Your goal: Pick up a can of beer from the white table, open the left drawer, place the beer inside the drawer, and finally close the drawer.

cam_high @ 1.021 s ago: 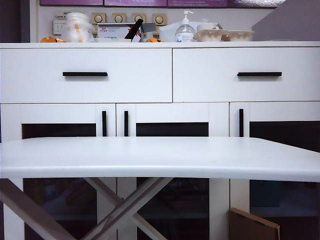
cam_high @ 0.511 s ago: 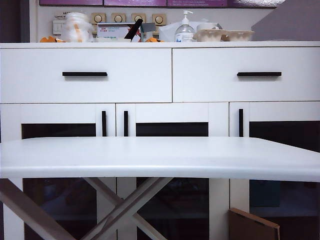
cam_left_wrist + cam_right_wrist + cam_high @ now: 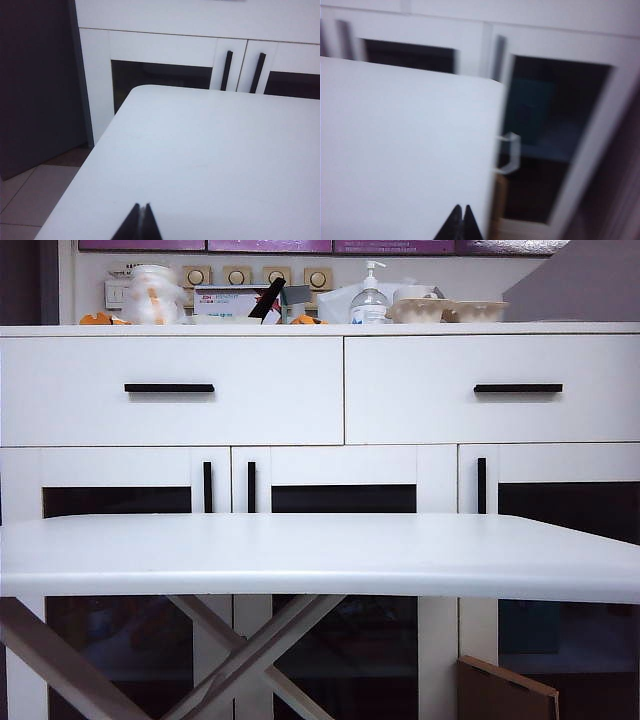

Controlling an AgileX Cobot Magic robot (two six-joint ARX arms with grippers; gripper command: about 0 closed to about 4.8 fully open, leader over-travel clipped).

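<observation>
**No can in sight, drawer shut, both grippers empty**

From my station I find no can of beer in any of the three views. The white table [image 3: 320,552] shows a bare top, and the left drawer [image 3: 260,390] sits flush and closed, its black bar handle [image 3: 169,388] untouched. My judgement is that the can is either inside that drawer or outside every camera; I cannot tell which.

The left gripper [image 3: 141,224] sits low over the near edge of the table, fingers pressed together on nothing. The right gripper [image 3: 459,222] sits near the table's right-hand edge, fingers likewise together and empty. Its view is smeared, so detail there is poor.

Risks as I see them:
- With no can visible I cannot confirm it went into the drawer. If it was dropped on the floor, the task would look finished while it is not.
- The right gripper is close to the table edge; a careless sweep could clip the rim.
- Any fresh pull on the handle would need the fingers parted first; shut as they are, they would only skid off the bar.

Writing: the box [image 3: 228,300] on the cabinet top carries red lettering, too small to read. The pump bottle [image 3: 370,300] has a label I cannot make out.
</observation>
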